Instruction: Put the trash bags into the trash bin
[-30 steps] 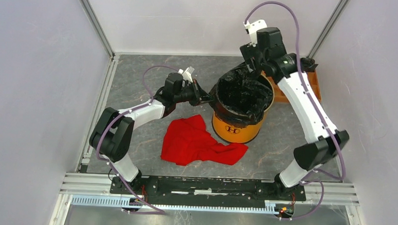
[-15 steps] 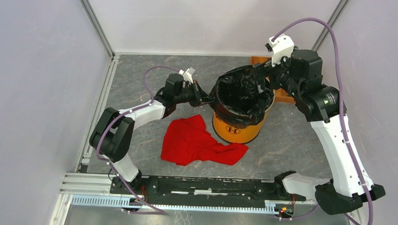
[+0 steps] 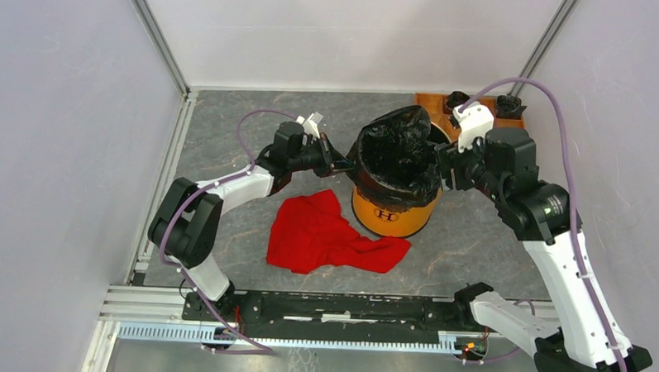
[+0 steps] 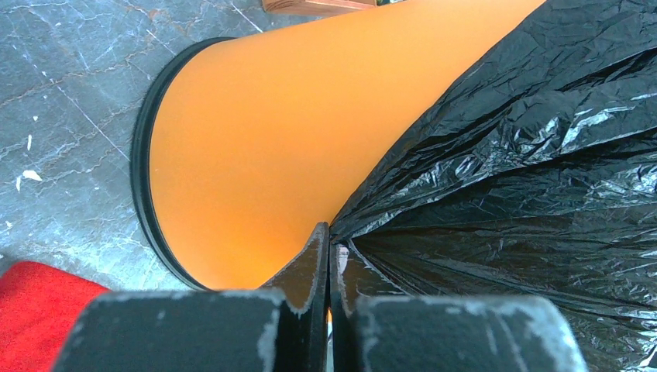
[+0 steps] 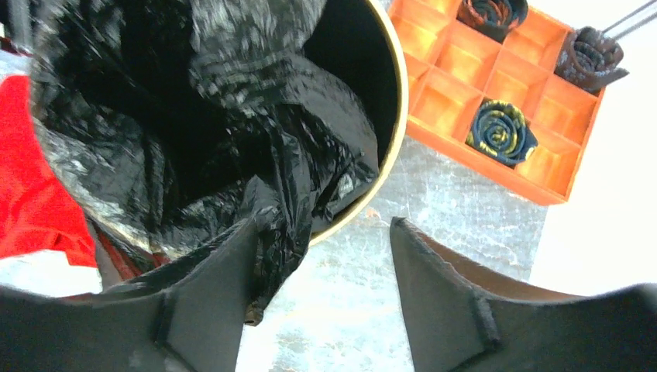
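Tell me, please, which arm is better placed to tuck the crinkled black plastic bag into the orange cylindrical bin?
Probably the right arm: its open jaws sit by the bin's rim where the bag spills over; the left arm is pinching it.

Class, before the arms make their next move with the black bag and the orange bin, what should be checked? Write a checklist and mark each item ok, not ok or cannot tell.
1. Left hand grips the trash bag: ok, shut on its edge beside the trash bin.
2. Right hand ready to grasp: ok, fingers apart at the bin's right rim.
3. Plastic between the right hand's fingers: cannot tell; a fold hangs beside one finger.
4. Bag wholly inside the bin: not ok, it drapes over the rim.
5. Bin upright: ok.
6. Red cloth clear of the bin's base: cannot tell.
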`<state>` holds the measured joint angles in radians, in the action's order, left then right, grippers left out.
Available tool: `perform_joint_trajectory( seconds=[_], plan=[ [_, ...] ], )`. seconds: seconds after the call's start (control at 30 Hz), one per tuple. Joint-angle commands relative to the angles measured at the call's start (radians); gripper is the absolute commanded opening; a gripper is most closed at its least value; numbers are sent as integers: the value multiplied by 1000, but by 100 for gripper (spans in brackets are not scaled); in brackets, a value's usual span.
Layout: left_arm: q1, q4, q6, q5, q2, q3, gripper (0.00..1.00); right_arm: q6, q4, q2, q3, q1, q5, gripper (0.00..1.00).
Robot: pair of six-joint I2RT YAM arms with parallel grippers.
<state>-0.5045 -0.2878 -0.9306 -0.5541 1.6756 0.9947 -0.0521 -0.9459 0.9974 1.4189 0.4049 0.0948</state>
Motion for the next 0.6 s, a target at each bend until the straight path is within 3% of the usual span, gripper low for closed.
perform_joint_trajectory(
  seconds=[0.0, 0.07, 0.2, 0.43, 0.57],
  plan=[
    [-16, -10, -22, -38, -30, 8, 2, 48, 94, -35, -126, -2, 84, 58],
    [-16, -5, -23, -35, -39, 11, 2, 51, 151, -57, -158, -1, 142, 32],
    [-16, 16, -19, -33, -55, 24, 2, 76, 277, -91, -239, -3, 315, 1],
    [-24, 36, -25, -35, -68, 67, 2, 63, 400, -46, -353, -5, 662, 0],
    [-26, 48, -18, -24, -70, 78, 2, 79, 468, -50, -443, -35, 662, 0]
  ],
)
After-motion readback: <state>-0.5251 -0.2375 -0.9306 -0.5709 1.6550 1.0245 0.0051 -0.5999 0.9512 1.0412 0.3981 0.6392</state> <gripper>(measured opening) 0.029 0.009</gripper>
